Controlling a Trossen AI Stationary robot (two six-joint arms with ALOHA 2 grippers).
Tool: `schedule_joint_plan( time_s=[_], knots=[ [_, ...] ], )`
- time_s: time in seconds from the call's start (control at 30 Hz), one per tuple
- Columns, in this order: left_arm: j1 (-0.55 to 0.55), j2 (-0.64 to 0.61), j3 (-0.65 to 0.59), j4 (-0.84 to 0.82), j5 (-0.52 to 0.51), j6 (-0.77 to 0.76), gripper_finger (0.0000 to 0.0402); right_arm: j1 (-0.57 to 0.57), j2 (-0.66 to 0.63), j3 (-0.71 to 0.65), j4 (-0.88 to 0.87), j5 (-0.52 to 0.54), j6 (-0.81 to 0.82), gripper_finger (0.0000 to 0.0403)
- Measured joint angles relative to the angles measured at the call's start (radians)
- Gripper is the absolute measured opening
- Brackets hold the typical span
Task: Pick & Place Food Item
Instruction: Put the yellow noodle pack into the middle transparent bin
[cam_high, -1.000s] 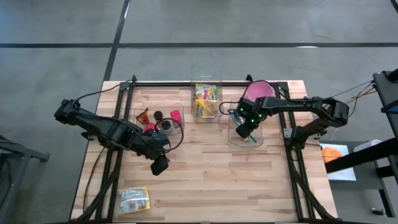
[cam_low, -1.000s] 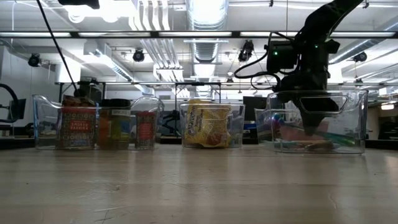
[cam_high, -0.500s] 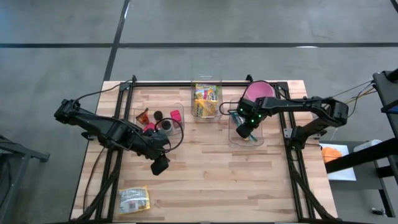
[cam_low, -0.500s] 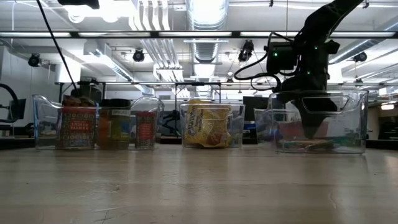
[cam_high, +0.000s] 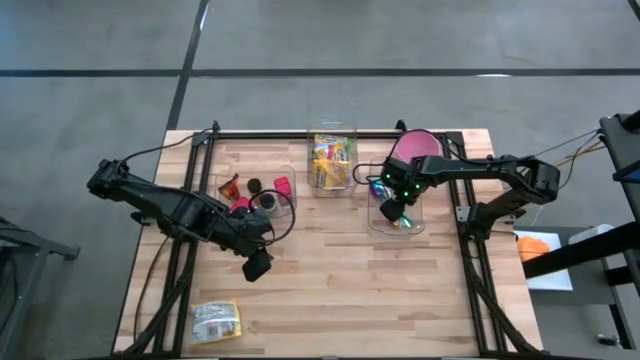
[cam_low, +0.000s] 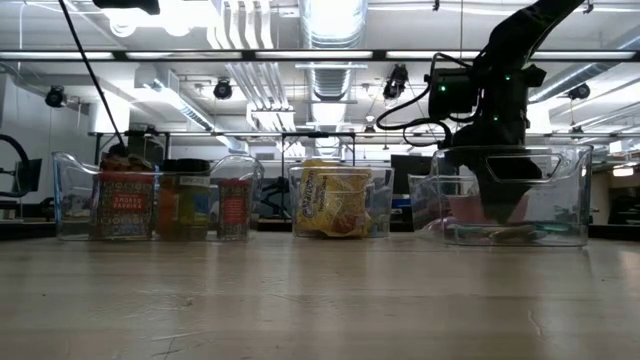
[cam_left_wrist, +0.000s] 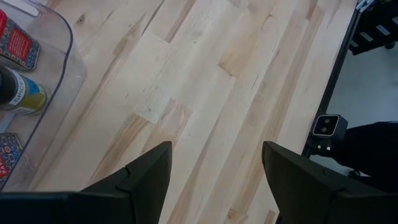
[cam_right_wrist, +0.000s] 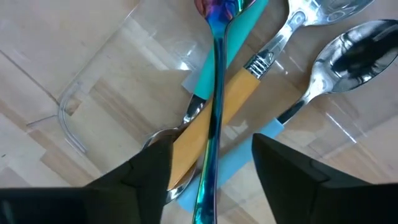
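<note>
Right hand (cam_right_wrist: 211, 180) (fingers apart) above cutlery (cam_right_wrist: 217, 93) in bin (cam_high: 418, 222).

Your right gripper (cam_high: 391, 212) sits at the table's right-centre, pointing down, fingers (cam_right_wrist: 283, 163) spread apart w/ a rainbow-coloured spoon between them. Right arm reaches in from the right edge, elbow bent. Your left gripper (cam_high: 256, 267) hangs over the table's left-centre, fingers (cam_left_wrist: 147, 176) parted & empty; left arm stretches in from the left edge.
</note>
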Motion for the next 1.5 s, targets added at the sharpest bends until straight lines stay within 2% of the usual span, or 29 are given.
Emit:
schedule_joint_plan(
  time_s=[0.3, 0.63, 0.9, 1.13, 1.3, 1.5],
  knots=[
    [0.000, 0.000, 0.000, 0.000, 0.071, -0.002, 0.0256, 0.000, -0.007, 0.000, -0.003, -0.014, -0.002, 0.0269],
    [0.000, 0.000, 0.000, -0.001, 0.089, -0.002, 0.0256, 0.001, -0.024, 0.000, -0.008, -0.016, 0.005, 0.0271],
    [0.000, 0.000, -0.009, -0.028, 0.134, -0.003, 0.0256, 0.001, -0.166, 0.078, -0.075, 0.001, -0.004, 0.0271],
    [-0.001, 0.030, -0.088, -0.052, 0.296, 0.003, 0.0255, 0.008, -0.267, 0.191, -0.225, 0.044, -0.064, 0.0271],
    [-0.006, 0.081, -0.142, -0.080, 0.427, 0.086, 0.0255, 0.021, -0.333, 0.233, -0.252, 0.052, -0.104, 0.0271],
    [-0.009, 0.117, -0.182, -0.078, 0.455, 0.180, 0.0255, 0.036, -0.393, 0.239, -0.259, 0.028, -0.102, 0.0271]
  ],
)
